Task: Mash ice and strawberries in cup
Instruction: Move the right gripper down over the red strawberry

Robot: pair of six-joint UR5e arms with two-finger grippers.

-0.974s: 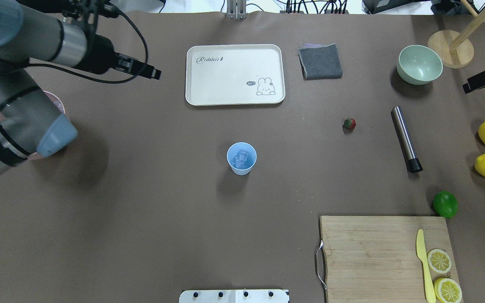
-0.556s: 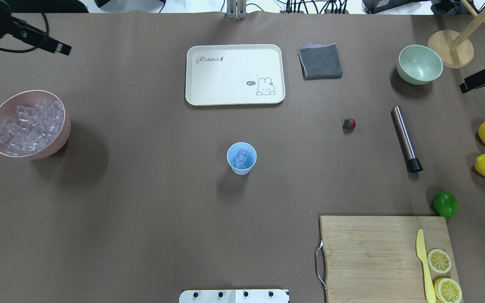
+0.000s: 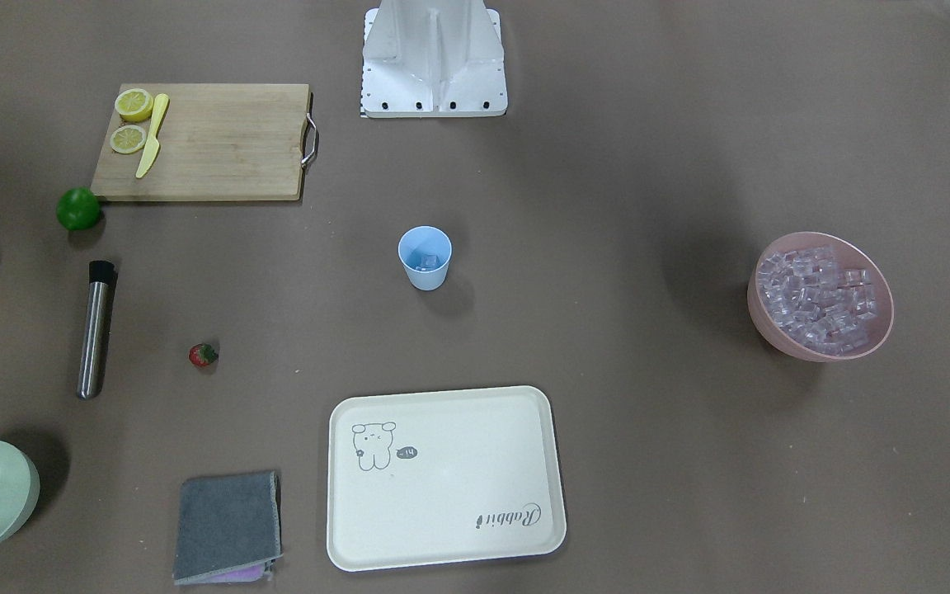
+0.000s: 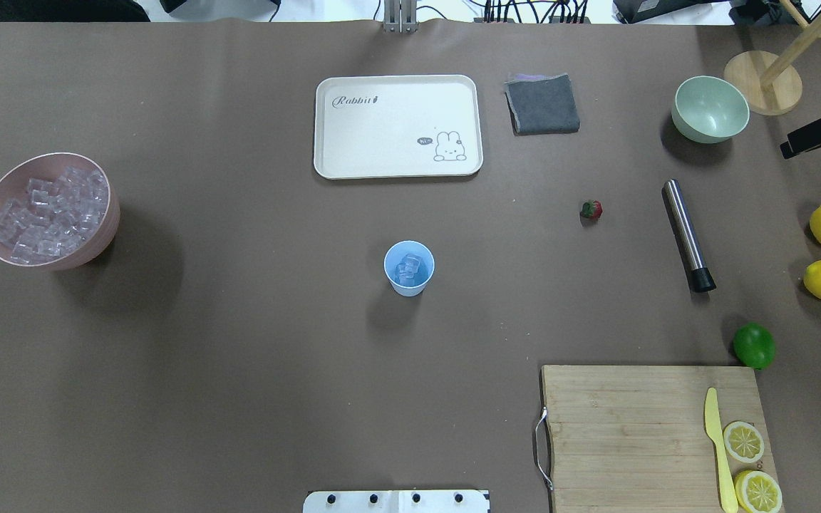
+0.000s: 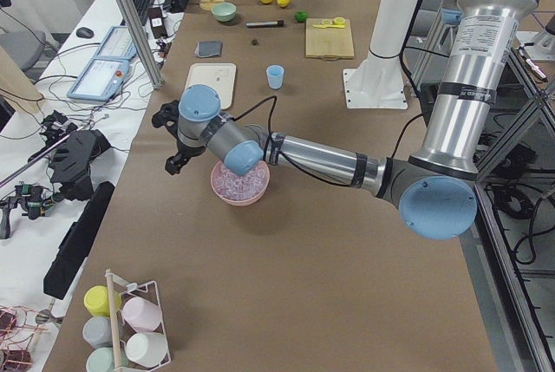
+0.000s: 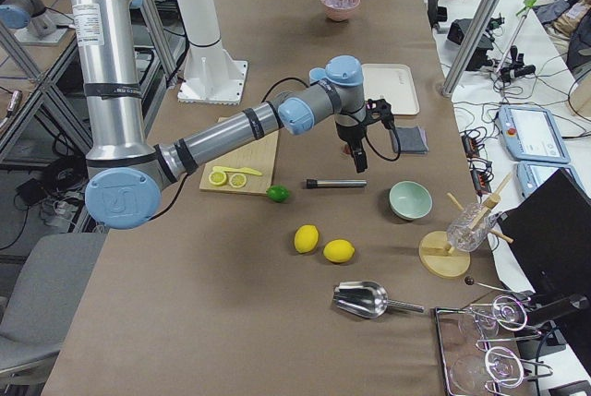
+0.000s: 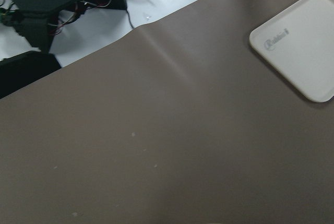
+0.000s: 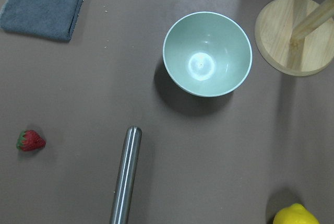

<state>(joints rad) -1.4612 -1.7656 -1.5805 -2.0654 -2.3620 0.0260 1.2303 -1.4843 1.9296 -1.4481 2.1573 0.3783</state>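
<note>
Glassy ice (image 4: 408,268) lies in the tapered plastic cup (image 4: 409,287); left pincer (image 5: 167,143) and right pincer (image 4: 788,149) both gape.

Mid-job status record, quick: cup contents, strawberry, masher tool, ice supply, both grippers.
Cup: light blue plastic tumbler, upright mid-table, a few clear ice cubes inside
Strawberry: small red strawberry on the table, outside the cup
Tool: steel cylinder with black tip, lying untouched
Ice supply: pink bowl, heaped
Left gripper: near pink bowl, open
Right gripper: near pale green bowl, open
</note>
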